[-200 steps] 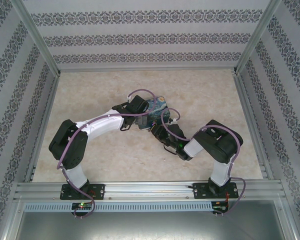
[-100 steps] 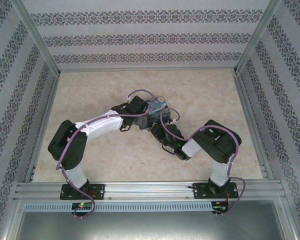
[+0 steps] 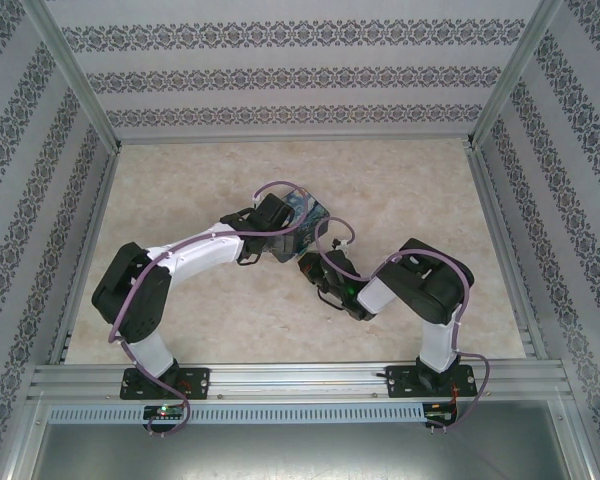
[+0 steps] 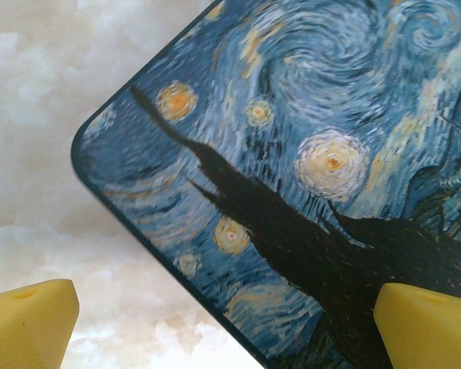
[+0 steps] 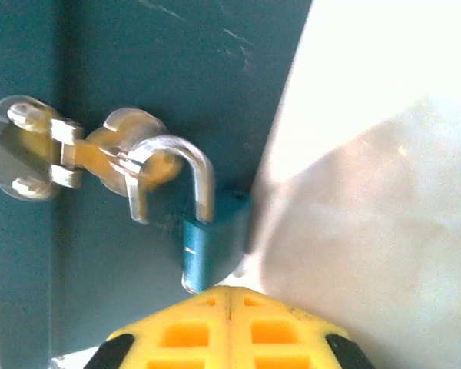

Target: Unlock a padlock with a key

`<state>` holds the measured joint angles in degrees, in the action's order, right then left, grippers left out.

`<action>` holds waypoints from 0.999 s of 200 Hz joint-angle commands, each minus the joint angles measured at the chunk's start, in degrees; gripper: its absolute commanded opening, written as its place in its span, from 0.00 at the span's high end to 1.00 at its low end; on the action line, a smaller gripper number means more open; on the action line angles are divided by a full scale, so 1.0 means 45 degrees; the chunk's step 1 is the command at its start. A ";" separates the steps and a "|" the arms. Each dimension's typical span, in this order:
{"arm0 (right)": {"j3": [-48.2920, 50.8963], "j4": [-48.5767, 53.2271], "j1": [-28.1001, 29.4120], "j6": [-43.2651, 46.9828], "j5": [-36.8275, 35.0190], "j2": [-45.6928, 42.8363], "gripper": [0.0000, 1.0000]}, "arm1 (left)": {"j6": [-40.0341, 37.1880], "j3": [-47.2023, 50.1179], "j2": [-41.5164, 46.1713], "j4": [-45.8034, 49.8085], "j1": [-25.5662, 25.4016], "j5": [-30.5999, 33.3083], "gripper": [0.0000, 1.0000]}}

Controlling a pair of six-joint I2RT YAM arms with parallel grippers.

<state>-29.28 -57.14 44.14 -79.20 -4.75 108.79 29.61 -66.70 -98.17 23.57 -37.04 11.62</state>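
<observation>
Your left gripper [image 4: 227,307] is hovering wide open, nothing in it, over the painted box [image 4: 292,154]. Your right gripper [image 5: 230,296] is sitting fully closed, tips just at the teal padlock [image 5: 211,250], which is hanging from the box's hasp [image 5: 84,150].

A blue metal padlock [image 5: 211,247] hangs from a shiny metal hasp [image 5: 81,147] on a swirl-painted box [image 4: 292,154], seemingly at its edge.

padlock [image 5: 211,242] base behind right end effector [image 5: 230,300], starry-print surface [image 4: 292,154] cropped
</observation>
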 commanded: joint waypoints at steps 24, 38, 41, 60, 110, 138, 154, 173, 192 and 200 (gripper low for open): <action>0.0572 0.1527 0.0113 -0.0213 -0.0486 0.0085 1.00 | -0.0026 0.0461 -0.0001 0.0603 -0.0012 -0.0389 0.00; 0.0716 0.1493 0.0119 -0.0194 -0.0552 -0.0048 1.00 | 0.0005 0.0466 -0.0038 0.0601 -0.0012 -0.0384 0.00; 0.0753 0.1489 0.0121 -0.0193 -0.0563 -0.0086 1.00 | 0.0003 0.0466 -0.0037 0.0599 -0.0012 -0.0376 0.00; 0.1122 0.1469 0.0114 -0.0181 -0.0717 -0.0478 1.00 | 0.0023 0.0467 -0.0055 0.0601 -0.0014 -0.0375 0.00; 0.1980 0.2102 0.0133 0.0069 -0.1002 -0.2144 0.70 | 0.0028 0.0470 -0.0073 0.0560 -0.0012 -0.0452 0.01; 0.1375 0.2932 0.0133 0.0419 -0.0805 -0.2418 0.57 | 0.0032 0.0466 -0.0079 0.0562 -0.0014 -0.0472 0.00; 0.0905 0.3167 0.0133 0.0583 -0.0628 -0.2241 0.55 | 0.0052 0.0466 -0.0080 0.0562 -0.0012 -0.0471 0.00; 0.0394 0.3480 0.0145 0.0627 -0.0497 -0.1892 0.55 | 0.0061 0.0465 -0.0079 0.0575 -0.0013 -0.0477 0.00; 0.0041 0.3537 0.0147 0.0627 -0.0430 -0.1519 0.55 | 0.0062 0.0461 -0.0061 0.0574 -0.0016 -0.0511 0.00; -0.0063 0.3548 0.0147 0.0627 -0.0420 -0.1400 0.55 | 0.0062 0.0485 -0.0042 0.0582 -0.0012 -0.0511 0.00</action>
<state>-27.20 -45.78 44.16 -77.65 -7.05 98.74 30.06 -66.37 -98.02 23.33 -37.01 10.74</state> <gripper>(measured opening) 0.448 0.996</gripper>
